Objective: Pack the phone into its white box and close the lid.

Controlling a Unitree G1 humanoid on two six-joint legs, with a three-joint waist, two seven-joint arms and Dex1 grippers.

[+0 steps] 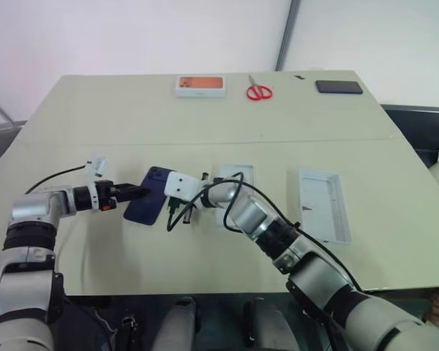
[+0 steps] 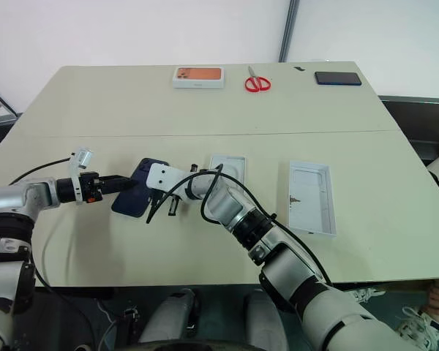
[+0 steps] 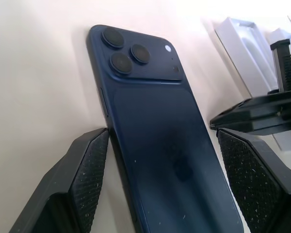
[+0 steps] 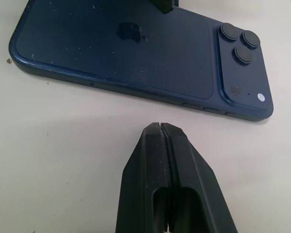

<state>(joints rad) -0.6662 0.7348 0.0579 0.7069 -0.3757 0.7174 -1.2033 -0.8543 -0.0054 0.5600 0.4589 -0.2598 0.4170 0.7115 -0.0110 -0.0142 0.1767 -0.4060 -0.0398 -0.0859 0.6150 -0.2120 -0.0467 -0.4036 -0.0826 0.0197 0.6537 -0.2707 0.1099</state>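
Nearest the camera, the right gripper (image 4: 161, 127) is seen just beside the phone's long right edge, its jaws pressed fully together and holding nothing; a narrow strip of bare table (image 1: 205, 110) lies between its tips and the phone (image 1: 149, 204). From the left, the left gripper (image 1: 141, 192) is brought in low over the phone — its jaws are spread wide, one textured finger (image 3: 89, 182) standing on either side of the phone's near end, with small gaps visible, so no grip is made.

Dark navy and glossy, the phone is laid flat on its face on the near-left part of the table, slightly tilted, with its camera bump at the far end.

Just to the right of the phone, partly covered by the right arm, the white box (image 2: 227, 167) is set open on the table. Further right, well apart from it, the lid (image 1: 324, 205) is placed with its moulded inside turned up.

Along the far edge three other things are lined up — an orange-topped box (image 1: 200, 85), red-handled scissors (image 1: 259, 90) and a thin black slab (image 1: 339, 86).
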